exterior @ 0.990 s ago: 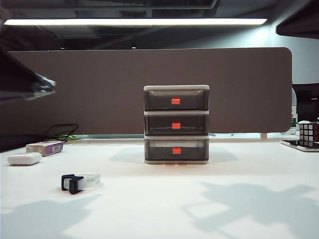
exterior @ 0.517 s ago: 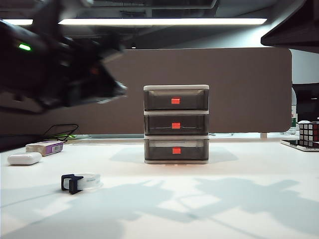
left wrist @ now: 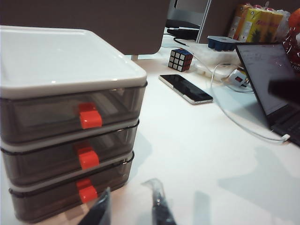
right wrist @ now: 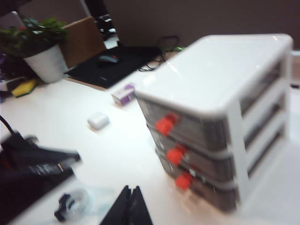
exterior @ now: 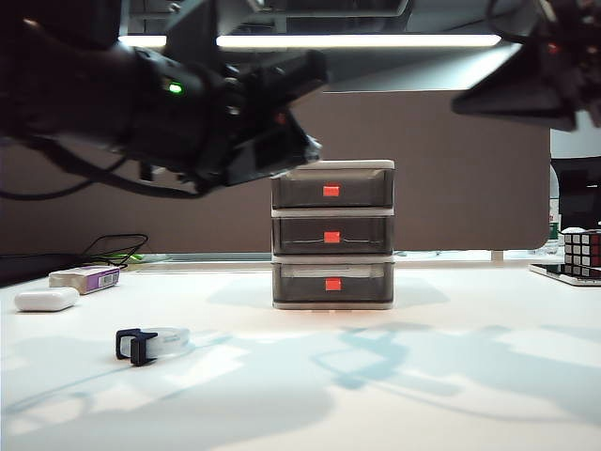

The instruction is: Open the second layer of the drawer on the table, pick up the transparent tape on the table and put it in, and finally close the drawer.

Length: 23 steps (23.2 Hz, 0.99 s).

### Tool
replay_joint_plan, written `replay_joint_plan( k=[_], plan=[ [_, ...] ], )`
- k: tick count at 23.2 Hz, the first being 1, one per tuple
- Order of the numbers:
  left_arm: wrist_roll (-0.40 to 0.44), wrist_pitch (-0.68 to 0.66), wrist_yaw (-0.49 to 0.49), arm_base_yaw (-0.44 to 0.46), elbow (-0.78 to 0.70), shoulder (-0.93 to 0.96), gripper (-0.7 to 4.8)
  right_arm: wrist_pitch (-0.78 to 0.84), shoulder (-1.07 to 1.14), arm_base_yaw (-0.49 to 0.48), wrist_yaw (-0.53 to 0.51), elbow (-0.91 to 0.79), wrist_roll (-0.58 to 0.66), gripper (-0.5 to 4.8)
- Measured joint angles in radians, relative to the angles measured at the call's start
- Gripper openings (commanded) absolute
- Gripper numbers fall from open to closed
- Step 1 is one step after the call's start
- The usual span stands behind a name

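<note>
The drawer (exterior: 332,235) stands mid-table with all three smoky tiers shut; the second layer (exterior: 331,237) carries its red-orange tab. The transparent tape (exterior: 150,343), with its black clip, lies on the table (exterior: 423,376) at the front left. My left gripper (exterior: 305,108) hovers high beside the cabinet's top left corner. In the left wrist view it (left wrist: 130,206) is open and empty, close in front of the drawer (left wrist: 70,126). My right gripper (exterior: 470,101) hangs at the upper right; its fingers (right wrist: 130,206) are shut.
A white oblong case (exterior: 45,300) and a purple-labelled box (exterior: 86,278) lie at the far left. A Rubik's cube (exterior: 582,252) sits at the right edge. A phone (left wrist: 185,88), a cable and a laptop (left wrist: 272,79) lie off to the cabinet's side.
Both arms have moved further into view: the left from the left edge to the cabinet's top corner, the right into the upper right. Their shadows spread over the table.
</note>
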Motion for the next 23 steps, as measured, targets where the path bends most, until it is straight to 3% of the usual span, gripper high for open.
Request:
replay_joint_plan(
  k=[6, 10, 17, 23],
  plan=[
    [0.000, -0.047, -0.063, -0.001, 0.104, 0.130, 2.57, -0.001, 0.125, 0.002, -0.014, 0.115, 0.002, -0.05],
    [-0.002, -0.048, -0.181, 0.001, 0.129, 0.207, 2.58, -0.022, 0.190, 0.002, -0.018, 0.182, 0.000, -0.05],
    [-0.038, 0.076, -0.291, -0.008, 0.177, 0.359, 2.56, -0.041, 0.319, 0.018, -0.082, 0.275, -0.005, -0.05],
    [-0.066, 0.103, -0.338, -0.013, 0.247, 0.438, 2.55, -0.044, 0.349, 0.030, -0.100, 0.338, -0.005, -0.05]
  ],
)
